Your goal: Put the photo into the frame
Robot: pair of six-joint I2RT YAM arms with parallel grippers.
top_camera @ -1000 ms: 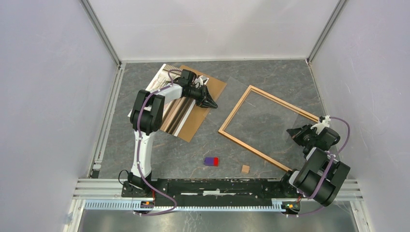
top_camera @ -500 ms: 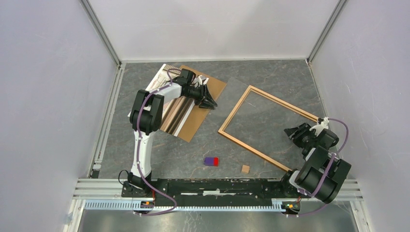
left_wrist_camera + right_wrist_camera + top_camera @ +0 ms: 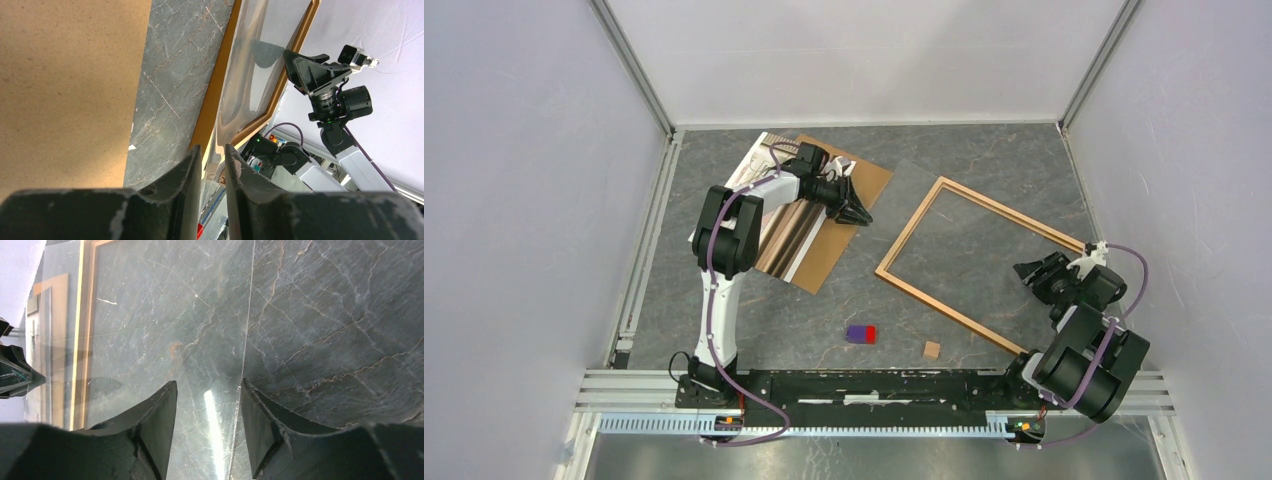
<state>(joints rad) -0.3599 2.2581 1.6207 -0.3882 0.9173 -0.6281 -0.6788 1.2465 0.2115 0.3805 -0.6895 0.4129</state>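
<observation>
On the gray table (image 3: 754,310) lie a wooden frame (image 3: 909,225), a brown board (image 3: 864,180), a purple and red block (image 3: 861,333) and a tiny wooden cube (image 3: 932,349).

Brown backing board (image 3: 827,255) at far left of grey table (image 3: 754,320). Purple-red block (image 3: 861,333) and small wooden cube (image 3: 932,349) near front, apart.

Desk strip between the backing board (image 3: 864,180) and the frame (image 3: 912,232) is crossed by the clear sheet. Near centre only a purple-red block (image 3: 861,333) and a small wooden block (image 3: 932,349) intrude. Clear sheet (image 3: 165,315) covers the frame opening, left arm (image 3: 724,235) lies over the photo (image 3: 769,160), and walls (image 3: 524,200) close three sides.
</observation>
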